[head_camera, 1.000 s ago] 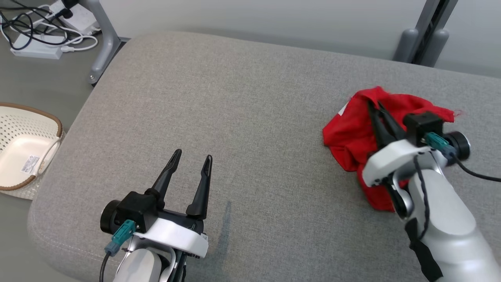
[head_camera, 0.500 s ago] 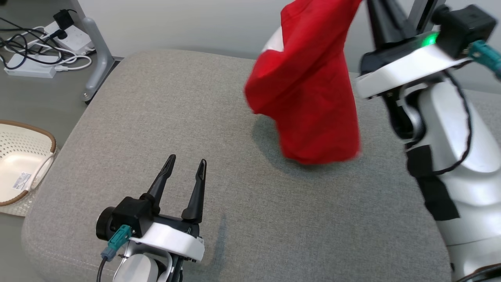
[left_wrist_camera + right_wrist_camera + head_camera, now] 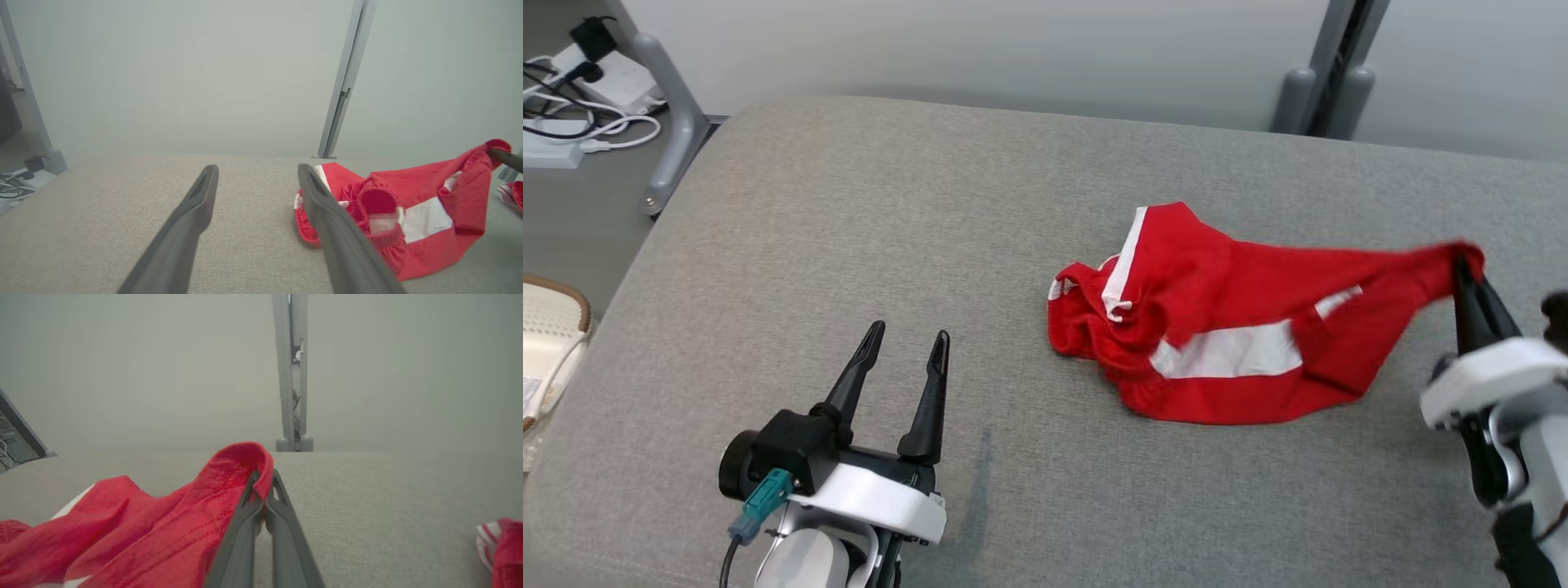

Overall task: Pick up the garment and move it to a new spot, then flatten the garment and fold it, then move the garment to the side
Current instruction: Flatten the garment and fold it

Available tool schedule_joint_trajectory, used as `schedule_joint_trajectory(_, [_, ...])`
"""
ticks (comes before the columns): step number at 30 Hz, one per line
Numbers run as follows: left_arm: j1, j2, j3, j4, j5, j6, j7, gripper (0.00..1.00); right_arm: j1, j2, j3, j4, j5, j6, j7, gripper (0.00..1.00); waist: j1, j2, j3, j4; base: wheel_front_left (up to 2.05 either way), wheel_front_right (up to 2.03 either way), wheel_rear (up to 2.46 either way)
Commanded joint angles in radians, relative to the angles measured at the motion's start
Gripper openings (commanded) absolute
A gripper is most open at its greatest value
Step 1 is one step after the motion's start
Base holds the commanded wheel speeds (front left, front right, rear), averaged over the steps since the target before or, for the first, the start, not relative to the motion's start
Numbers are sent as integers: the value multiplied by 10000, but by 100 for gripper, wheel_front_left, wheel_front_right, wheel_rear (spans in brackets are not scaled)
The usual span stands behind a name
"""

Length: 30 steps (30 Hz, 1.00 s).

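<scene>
The garment (image 3: pixel 1225 327) is red with white bands and lies crumpled on the grey cushion, right of centre. One corner of it is stretched out to the right and lifted. My right gripper (image 3: pixel 1462 265) is shut on that corner, with the cloth draped over the fingertips in the right wrist view (image 3: pixel 263 479). The garment (image 3: pixel 143 531) trails away to the lower left there. My left gripper (image 3: pixel 907 343) stands open near the front left, empty and well clear of the cloth. In the left wrist view the garment (image 3: pixel 408 216) lies just right of the left gripper (image 3: pixel 257 171).
The grey cushion (image 3: pixel 890 204) has bare room at left and front. A white perforated basket (image 3: pixel 547 343) sits off the left edge. Cables and a power strip (image 3: pixel 572 106) lie on the floor at back left. Another red and white cloth (image 3: pixel 500 543) lies at far right.
The right gripper carried the garment up off the cushion, then swung down and right, laying most of it out while keeping one corner pinched. The head camera shifted. The left gripper stayed open.
</scene>
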Motion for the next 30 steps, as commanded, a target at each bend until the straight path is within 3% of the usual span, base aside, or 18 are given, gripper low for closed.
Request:
schedule_joint_trajectory(1, [-179, 35, 52, 21, 116, -29, -42, 100, 204, -50, -73, 301, -129, -3, 0, 0, 0, -1, 89, -158, 0, 0, 0])
schedule_joint_trajectory(2, [-182, 41, 80, 25, 110, -44, -40, 100, 312, -97, -144, 562, -271, -3, 0, 36, 0, -1, 109, -234, 0, 0, 0])
schedule_joint_trajectory(3, [-191, 39, 92, 32, 134, -65, -40, 100, 368, -144, -302, 890, -405, -5, -2, 100, 0, -1, 127, -313, 0, 0, 0])
schedule_joint_trajectory(9, [-282, 33, 183, 72, 248, -133, -40, 100, 414, 166, -787, 1109, -941, -2, 0, 100, 0, -1, 114, -786, 0, 0, 0])
schedule_joint_trajectory(23, [-155, 38, -86, -161, 68, -109, -40, 100, 2171, 1097, -538, -2850, -788, -3, 2, 100, 0, -1, -328, -1356, 0, 0, 0])
schedule_joint_trajectory(30, [-30, 36, -269, -184, -32, -90, -40, 100, 2995, 1360, -265, -3430, -770, -3, 0, 100, 0, -1, -351, -1516, 0, 0, 0])
